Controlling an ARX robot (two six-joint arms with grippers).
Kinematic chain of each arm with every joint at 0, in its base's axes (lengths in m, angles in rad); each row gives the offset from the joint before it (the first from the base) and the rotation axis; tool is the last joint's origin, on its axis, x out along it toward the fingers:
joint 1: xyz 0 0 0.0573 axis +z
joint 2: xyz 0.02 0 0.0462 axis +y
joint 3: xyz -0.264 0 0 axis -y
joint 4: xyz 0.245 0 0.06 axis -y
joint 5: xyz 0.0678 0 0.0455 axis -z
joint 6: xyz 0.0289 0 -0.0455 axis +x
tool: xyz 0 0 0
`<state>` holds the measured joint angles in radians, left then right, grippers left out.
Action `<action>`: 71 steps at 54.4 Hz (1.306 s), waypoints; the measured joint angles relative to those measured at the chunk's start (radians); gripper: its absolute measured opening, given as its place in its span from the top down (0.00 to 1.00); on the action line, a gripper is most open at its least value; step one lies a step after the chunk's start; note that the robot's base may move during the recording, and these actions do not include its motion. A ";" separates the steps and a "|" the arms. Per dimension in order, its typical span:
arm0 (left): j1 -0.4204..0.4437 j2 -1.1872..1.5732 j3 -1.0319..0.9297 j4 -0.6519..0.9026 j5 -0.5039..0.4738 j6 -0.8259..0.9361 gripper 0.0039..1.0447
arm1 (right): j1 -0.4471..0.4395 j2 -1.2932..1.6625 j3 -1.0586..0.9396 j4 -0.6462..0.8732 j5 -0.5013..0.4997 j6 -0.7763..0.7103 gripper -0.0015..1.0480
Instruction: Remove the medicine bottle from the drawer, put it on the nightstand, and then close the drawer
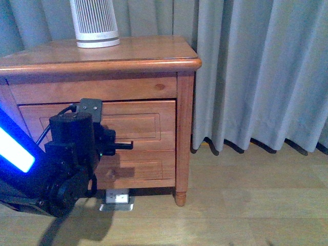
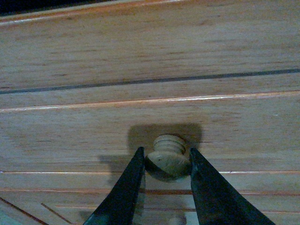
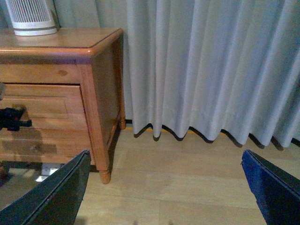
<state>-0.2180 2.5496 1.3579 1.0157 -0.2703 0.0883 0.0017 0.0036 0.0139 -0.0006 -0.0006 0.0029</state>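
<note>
The nightstand stands at the left, against the curtain. Its upper drawer looks closed, its front flush with the frame. My left gripper is at that drawer's front. In the left wrist view the two dark fingers are shut on the round wooden drawer knob. The medicine bottle is not in view. My right gripper is open and empty, hanging over the floor to the right of the nightstand.
A large white ribbed device stands on the nightstand top. The lower drawer is closed. A grey curtain hangs behind and to the right. A small metal plate lies on the wooden floor under the nightstand.
</note>
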 joint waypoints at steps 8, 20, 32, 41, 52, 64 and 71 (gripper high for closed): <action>0.000 -0.024 -0.056 0.035 0.005 -0.016 0.78 | 0.000 0.000 0.000 0.000 0.000 0.000 0.07; -0.024 -0.139 -0.319 0.151 -0.013 -0.034 0.78 | 0.000 0.000 0.000 0.000 0.000 0.000 0.07; -0.062 -0.292 -0.589 0.179 -0.051 -0.046 0.78 | 0.000 0.000 0.000 0.000 0.000 0.000 0.07; -0.116 -0.414 -0.782 0.173 -0.108 -0.061 0.78 | 0.000 0.000 0.000 0.000 0.000 0.000 0.07; -0.180 -0.489 -0.921 0.162 -0.173 -0.095 0.78 | 0.000 0.000 0.000 0.000 0.000 0.000 0.07; -0.214 -0.541 -0.967 0.114 -0.180 -0.106 0.58 | 0.000 0.000 0.000 0.000 0.000 0.000 0.07; -0.206 -0.631 -0.990 0.039 -0.179 -0.104 0.39 | 0.000 0.000 0.000 0.000 0.000 0.000 0.07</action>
<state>-0.4236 1.9186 0.3679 1.0542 -0.4492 -0.0158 0.0017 0.0036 0.0139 -0.0006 -0.0006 0.0029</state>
